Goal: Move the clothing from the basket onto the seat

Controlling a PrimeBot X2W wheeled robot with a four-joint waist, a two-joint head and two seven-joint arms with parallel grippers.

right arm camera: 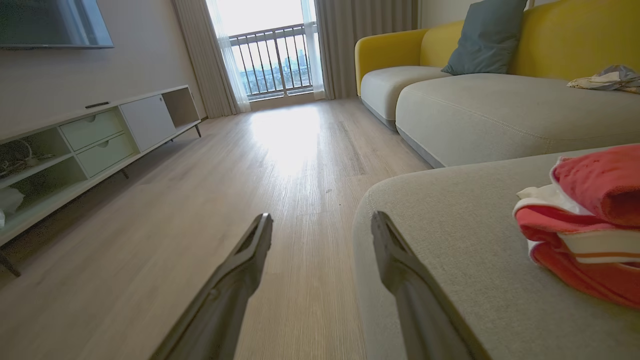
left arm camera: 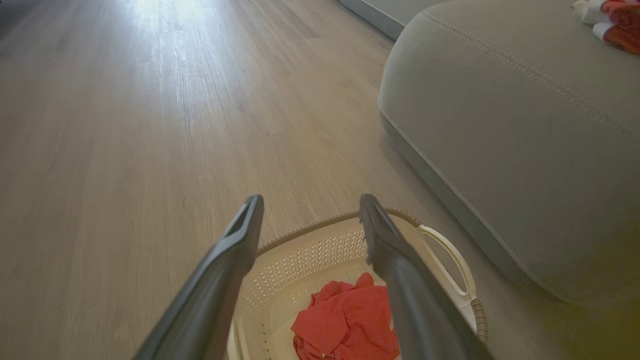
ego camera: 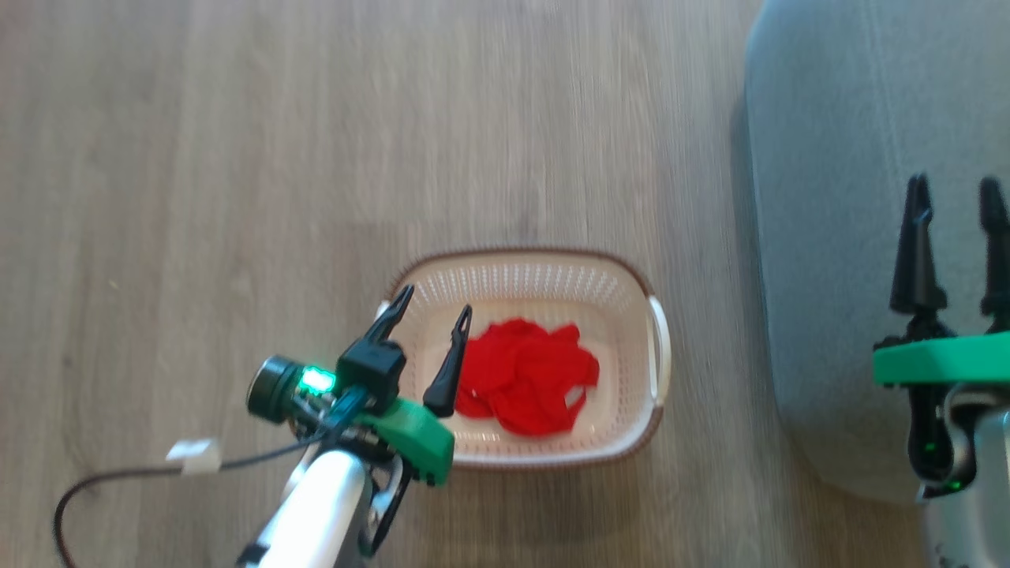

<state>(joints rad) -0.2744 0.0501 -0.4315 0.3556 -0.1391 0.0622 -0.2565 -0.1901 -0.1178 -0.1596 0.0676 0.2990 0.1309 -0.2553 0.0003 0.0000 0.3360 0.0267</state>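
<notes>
Head view is showing the plain red garment (ego camera: 525,383) lying crumpled in the basket (ego camera: 513,284), near its middle, with bare basket bottom showing along the far wall. The basket is sitting on the wooden floor (ego camera: 237,197), near the seat (ego camera: 852,237) but apart from its edge. The left gripper (ego camera: 436,300) is hanging over the basket's left end, fingers spread wide and holding nothing. The right gripper (ego camera: 953,184) is hovering over the seat's near edge, likewise parted wide and empty. The trimmed garment (right arm camera: 590,225) is lying bunched on the seat, beside that gripper.

I am judging the cloth to be light, limp and not at all fragile, but likely to drape and trail when lifted. A raised fold near the middle of the heap is looking like the best place to pinch. Taking a thin loop at the heap's edge could leave the rest dragging over the rim. The basket itself is looking light, so a finger catching its perforated wall could shift it.

Open floor is lying to the left and beyond the far rim. The seat's rounded edge is standing higher than the basket, so the carry is calling for lift before crossing. Bare cushion is waiting beside the trimmed garment. A cable (ego camera: 118,477) is looping in the air by the left arm.
</notes>
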